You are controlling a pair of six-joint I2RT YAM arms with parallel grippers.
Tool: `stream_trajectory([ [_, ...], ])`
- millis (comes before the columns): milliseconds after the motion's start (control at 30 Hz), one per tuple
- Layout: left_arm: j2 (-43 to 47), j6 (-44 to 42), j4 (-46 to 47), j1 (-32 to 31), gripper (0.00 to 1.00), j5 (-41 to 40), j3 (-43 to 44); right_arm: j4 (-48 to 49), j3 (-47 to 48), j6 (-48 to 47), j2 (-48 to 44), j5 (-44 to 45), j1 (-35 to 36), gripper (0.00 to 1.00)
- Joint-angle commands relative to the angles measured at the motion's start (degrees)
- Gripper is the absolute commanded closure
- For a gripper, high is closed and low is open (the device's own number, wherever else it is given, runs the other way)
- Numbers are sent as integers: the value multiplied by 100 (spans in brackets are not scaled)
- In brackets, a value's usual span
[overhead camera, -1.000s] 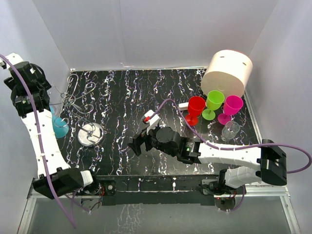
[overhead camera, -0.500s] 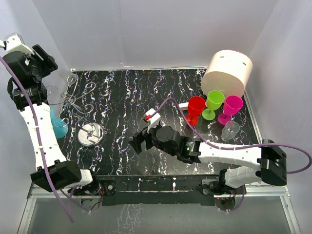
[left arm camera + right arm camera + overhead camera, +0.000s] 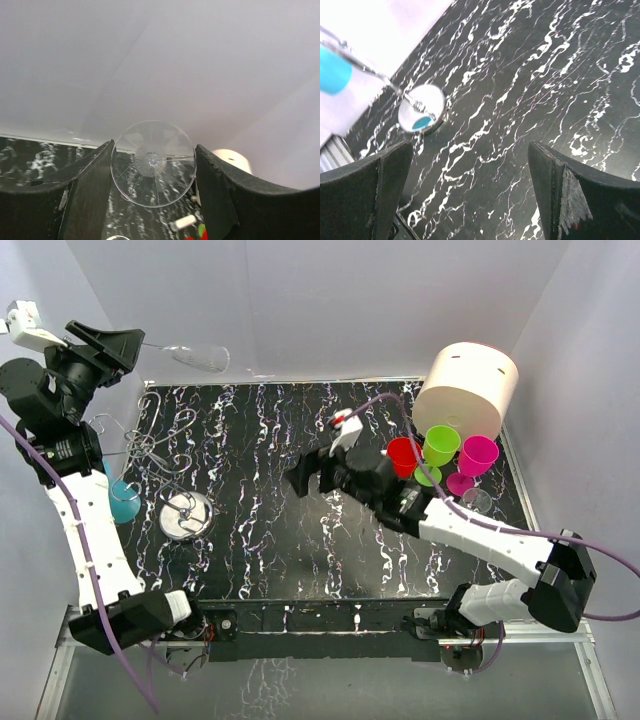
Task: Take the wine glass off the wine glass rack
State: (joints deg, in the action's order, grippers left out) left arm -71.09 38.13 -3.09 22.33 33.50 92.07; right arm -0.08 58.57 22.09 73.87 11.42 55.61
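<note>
Nearest, the right gripper (image 3: 300,476) is seen well above the black marbled table (image 3: 250,550), close to its middle. Its fingers (image 3: 390,195) are spread wide, and nothing is held between them.

At nine o'clock from it, the rack (image 3: 150,445) is stood by the table's left edge, with its base disc (image 3: 187,514) flat on the surface. A teal glass (image 3: 123,500) is seen among the wire arms at the disc's nine o'clock. Whether it is hung or stood cannot be told.

At three o'clock from the right gripper, a red glass (image 3: 402,462), a green glass (image 3: 439,448) and a pink glass (image 3: 474,460) are lined up. A small clear glass (image 3: 472,505) is set just beside them at five o'clock, and a cream cylinder (image 3: 467,388) is leaned behind them.

Farthest, at ten o'clock, the left gripper (image 3: 115,343) is held high above the rack. The wine glass (image 3: 198,357) is pinched by the rim of its foot (image 3: 152,162) between the fingers (image 3: 90,192). It is carried on its side in the air, well apart from the rack, with the bowl pointed towards three o'clock.
</note>
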Motion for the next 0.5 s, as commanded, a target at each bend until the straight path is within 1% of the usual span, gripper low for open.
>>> stream_trajectory([
  [0, 396, 1236, 934, -148, 49, 719, -424, -155, 741, 622, -29, -1197, -700, 2],
  [67, 529, 1448, 983, -259, 49, 770, -651, -225, 1022, 797, -5, -1516, -893, 2],
  [167, 737, 1582, 866, -421, 50, 804, -912, -2, 1323, 1214, 16, -2065, -1127, 2],
  [300, 972, 1999, 1180, -602, 50, 993, -1451, 717, 1574, 2146, 221, -2884, -1439, 2],
  [400, 1131, 2281, 1364, -689, 50, 1123, -1778, 1190, 1626, 2621, 393, -3164, -1676, 2],
  [467, 1251, 2450, 1510, -747, 51, 1165, -2003, 1545, 1500, 2994, 440, -3307, -1788, 2],
])
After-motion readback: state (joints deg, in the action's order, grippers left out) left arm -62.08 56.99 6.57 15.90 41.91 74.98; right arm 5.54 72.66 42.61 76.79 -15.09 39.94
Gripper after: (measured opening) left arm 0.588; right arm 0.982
